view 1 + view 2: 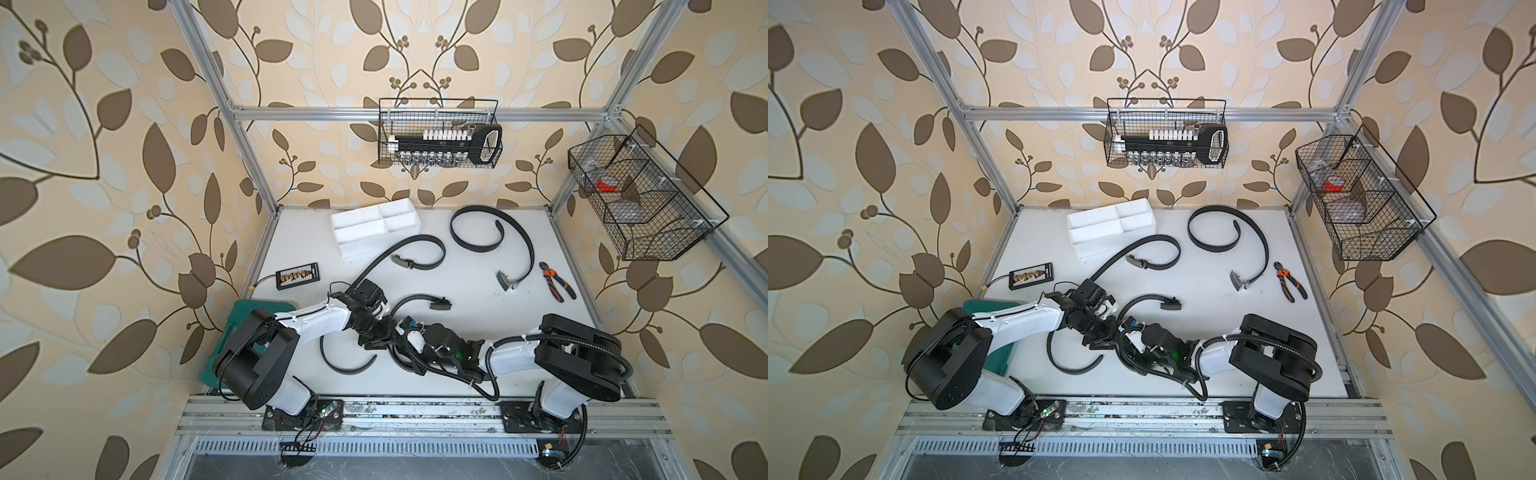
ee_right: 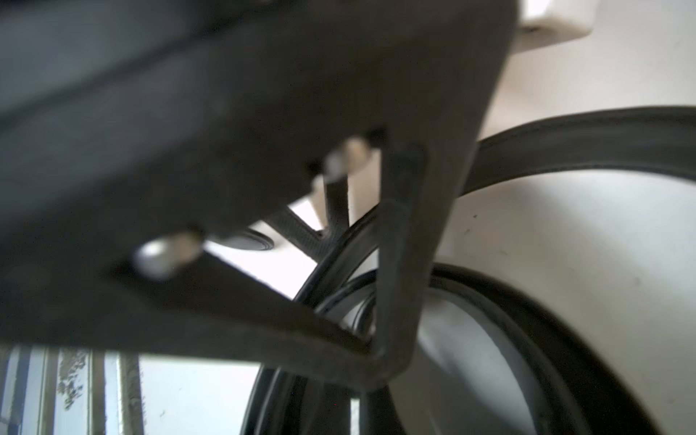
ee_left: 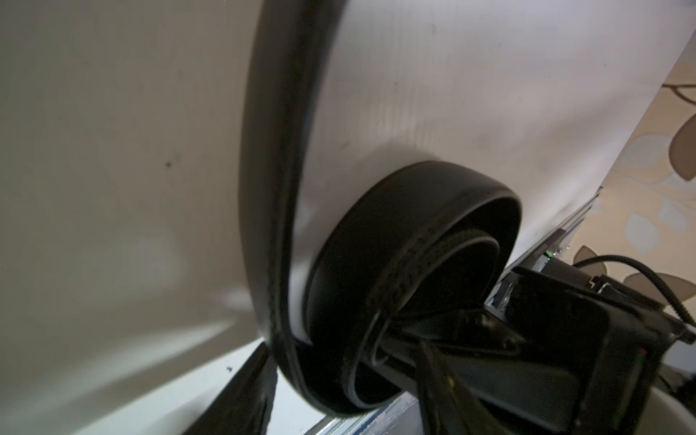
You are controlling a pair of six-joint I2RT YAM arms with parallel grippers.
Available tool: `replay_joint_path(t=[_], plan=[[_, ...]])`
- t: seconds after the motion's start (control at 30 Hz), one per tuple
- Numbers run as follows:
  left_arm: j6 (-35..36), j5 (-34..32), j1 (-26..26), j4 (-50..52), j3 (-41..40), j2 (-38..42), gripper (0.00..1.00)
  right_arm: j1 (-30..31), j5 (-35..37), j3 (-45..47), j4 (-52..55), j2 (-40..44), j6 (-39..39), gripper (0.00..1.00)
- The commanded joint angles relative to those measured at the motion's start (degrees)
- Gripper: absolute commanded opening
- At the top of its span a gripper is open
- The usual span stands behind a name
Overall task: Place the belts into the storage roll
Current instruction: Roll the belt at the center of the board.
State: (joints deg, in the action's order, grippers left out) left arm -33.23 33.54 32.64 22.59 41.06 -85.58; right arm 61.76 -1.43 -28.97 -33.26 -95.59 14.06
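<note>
Right gripper [image 2: 376, 348]: clamped on coiled near belt [image 1: 347, 369], 6 o'clock.
Left gripper [image 1: 372, 341]: state unclear.
Storage roll [image 1: 376, 232]: 11 o'clock.

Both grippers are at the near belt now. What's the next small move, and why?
Probably settle the left gripper onto the coiled near belt: the right gripper pinches the coil at one spot, a long tail is loose, and the storage roll is empty.
</note>
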Motion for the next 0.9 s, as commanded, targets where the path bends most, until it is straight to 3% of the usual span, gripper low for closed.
replay_joint_path(t=[0.0, 0.23, 0.57, 0.6, 0.77, 0.87], plan=[[0.8, -0.4, 1.3, -1.5, 2.0, -1.3, 0.58, 0.4, -0.3, 1.8, 8.6, -2.0, 0.5, 0.00], [1.7, -2.7, 2.7, -1.2, 4.2, -4.9, 0.55, 0.4, -1.3, 1.8, 8.9, -1.3, 0.2, 0.00], [3.1, -7.8, 7.0, 1.8, 6.2, -6.8, 0.16, 0.3, -0.5, 1.2, 13.4, 2.0, 2.5, 0.00], [3.4, -8.5, 7.0, 2.4, 6.2, -6.3, 0.14, 0.4, -0.5, 1.3, 14.3, 3.5, 3.1, 0.05], [4.9, -11.0, 7.1, 5.2, 6.9, -4.7, 0.08, -1.3, -1.2, 3.4, 19.4, 16.0, 8.8, 0.62], [5.3, -11.4, 7.6, 5.6, 6.9, -4.7, 0.08, -4.3, -1.9, 2.5, 26.8, 24.3, 11.1, 0.77]])
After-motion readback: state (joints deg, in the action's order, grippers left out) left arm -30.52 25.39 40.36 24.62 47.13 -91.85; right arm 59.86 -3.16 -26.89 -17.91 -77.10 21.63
